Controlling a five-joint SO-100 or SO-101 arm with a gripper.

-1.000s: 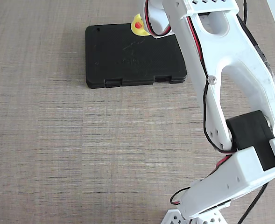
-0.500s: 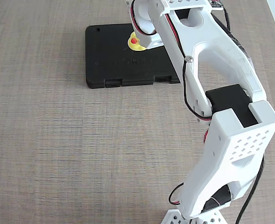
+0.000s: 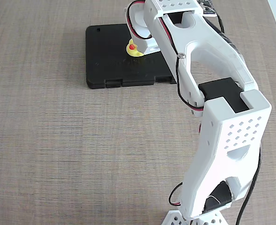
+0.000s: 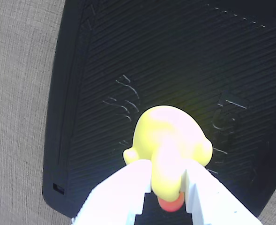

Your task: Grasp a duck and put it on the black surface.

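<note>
The gripper (image 4: 168, 180) has its 2 white fingers (image 4: 123, 187) clamped on the duck (image 4: 168, 140), beak away from the wrist camera. Directly beneath lies the black surface (image 4: 175, 56), resting on the wood-grain table (image 3: 58, 140); duck-to-surface contact cannot be determined.

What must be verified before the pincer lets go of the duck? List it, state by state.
1. Duck clamped in the pincer: ok.
2. Duck over the black surface, not the table: ok.
3. Duck inside the slab's edges in both views: ok.
4. Slab area under the duck bare: ok.
5. Duck touching the slab: cannot tell.
6. Duck upright: cannot tell.
</note>
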